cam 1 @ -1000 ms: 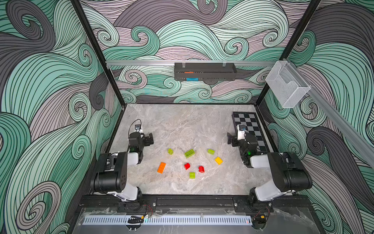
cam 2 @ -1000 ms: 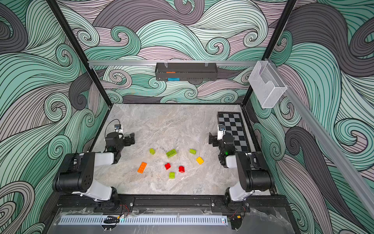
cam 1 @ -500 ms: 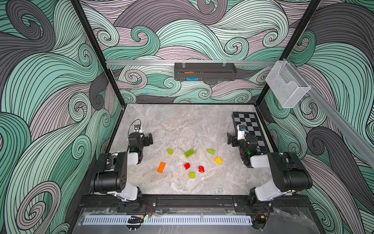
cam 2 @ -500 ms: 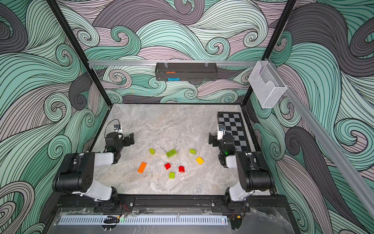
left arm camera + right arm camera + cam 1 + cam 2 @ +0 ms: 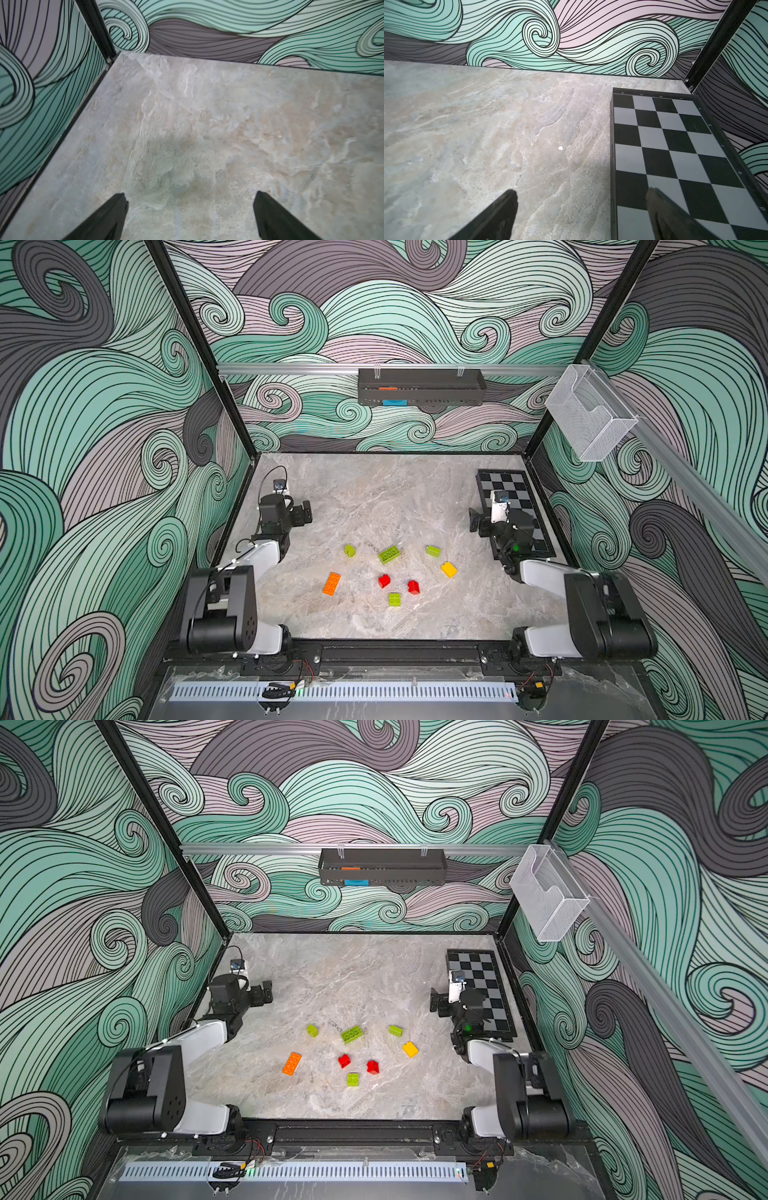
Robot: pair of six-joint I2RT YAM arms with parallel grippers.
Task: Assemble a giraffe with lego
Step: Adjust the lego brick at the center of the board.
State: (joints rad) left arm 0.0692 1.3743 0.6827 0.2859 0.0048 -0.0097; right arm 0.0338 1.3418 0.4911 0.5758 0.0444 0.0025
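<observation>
A black-and-grey chequered board (image 5: 510, 486) is lying flat along the right edge of the grey marble-patterned bench (image 5: 374, 497), reaching towards its far corner, while a black perforated metal tray (image 5: 419, 389) is hanging on the wave-patterned back wall (image 5: 374, 323).

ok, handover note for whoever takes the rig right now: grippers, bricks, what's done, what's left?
Left gripper: open, empty, over bare table near the left wall.
Right gripper: open, empty, straddling the chequered board edge.
Bricks: all eight lie loose on the table between the arms: four lime bricks, two red bricks, yellow brick, orange brick. None stacked.
Done: nothing.
Left: the whole giraffe.
</observation>
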